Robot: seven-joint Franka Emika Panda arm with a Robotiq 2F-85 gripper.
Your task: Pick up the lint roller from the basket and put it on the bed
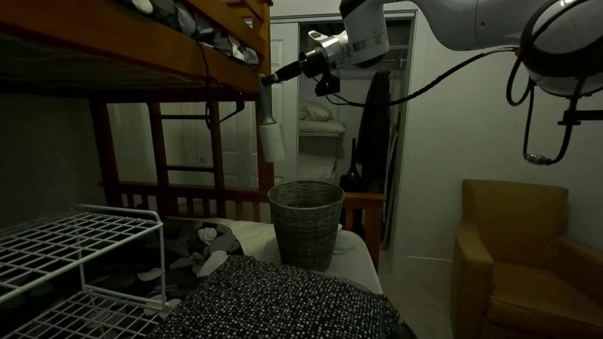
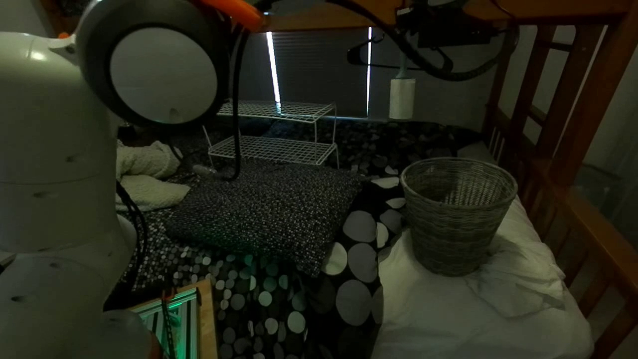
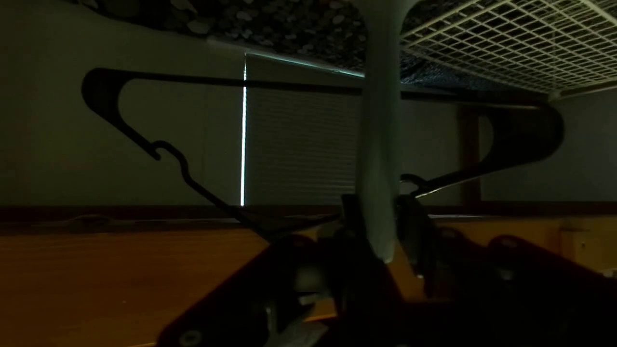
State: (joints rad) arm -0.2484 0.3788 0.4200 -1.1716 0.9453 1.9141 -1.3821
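The lint roller, with a pale roll and a grey-green handle, shows in both exterior views point(image 1: 272, 142) point(image 2: 402, 98) and the wrist view point(image 3: 381, 130). It hangs upright, roll down, in the air. My gripper point(image 1: 267, 80) is shut on the end of its handle; the wrist view shows the fingers point(image 3: 376, 207) on both sides of it. The grey woven basket point(image 1: 305, 230) point(image 2: 453, 229) stands upright on the white sheet of the bed point(image 1: 282, 301) point(image 2: 269, 204), below the lint roller. The basket's floor is hidden in an exterior view.
A dark hanger point(image 1: 231, 113) point(image 2: 356, 55) point(image 3: 101, 91) hangs from the upper bunk's rail point(image 1: 226, 70), near the gripper. A white wire rack point(image 1: 94, 235) point(image 2: 279, 112) point(image 3: 506, 43) stands on the bed. A bunk post point(image 1: 265, 174) and tan armchair point(image 1: 513, 212) are nearby.
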